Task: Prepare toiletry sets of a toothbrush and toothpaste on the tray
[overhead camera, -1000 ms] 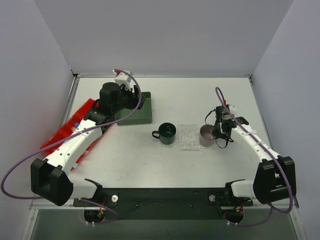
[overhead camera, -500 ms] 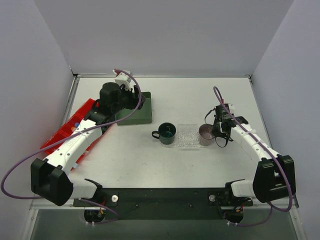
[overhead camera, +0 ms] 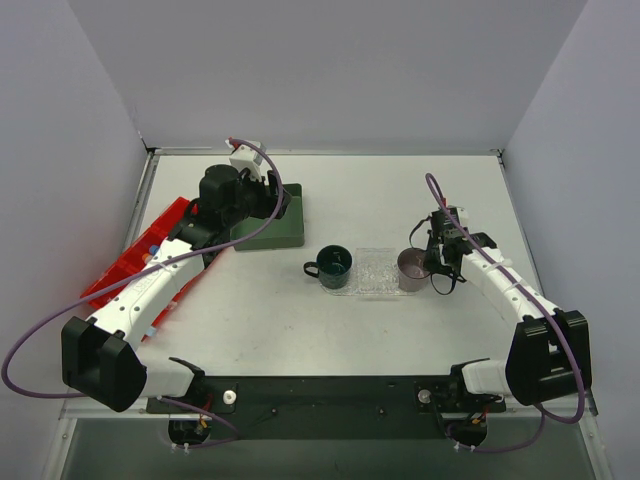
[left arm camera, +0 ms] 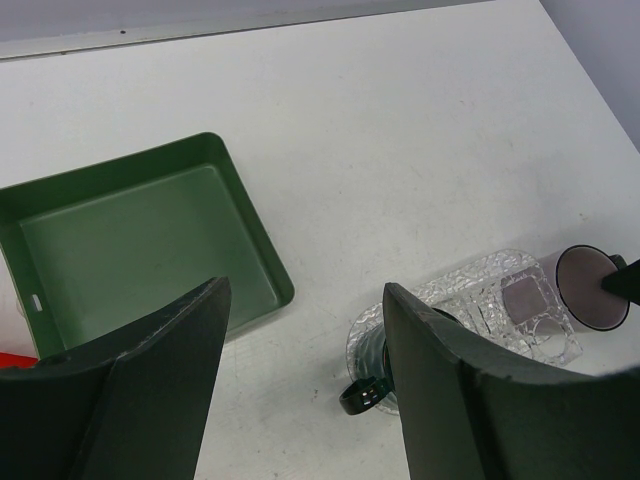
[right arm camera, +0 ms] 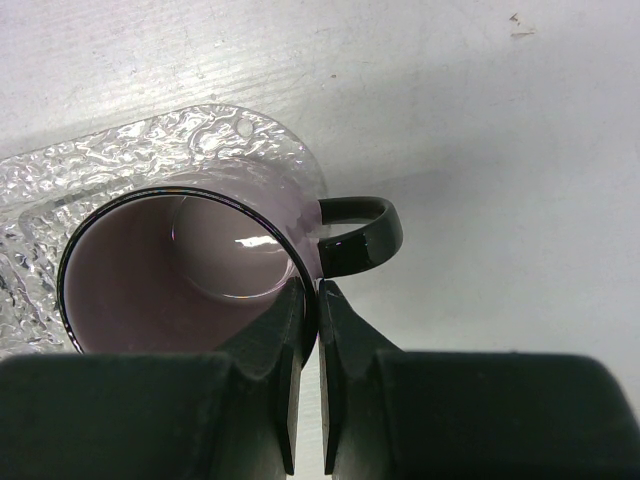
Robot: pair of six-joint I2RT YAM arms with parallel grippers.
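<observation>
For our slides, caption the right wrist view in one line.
Right gripper pinches the rim of a pink mug at the end of the clear tray.

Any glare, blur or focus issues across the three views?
Top external: even, soft light, sharp throughout, with only faint shadows. Left wrist: its own jaws are dark and soft up close, while the green box and the tray are in focus. Right wrist: there is a small glare spot inside the pink mug and glints on the tray's texture, and the jaws at the bottom edge are blurred.

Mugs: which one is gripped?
The mauve mug, its rim pinched by the right end effector; the dark green mug stands untouched.
</observation>
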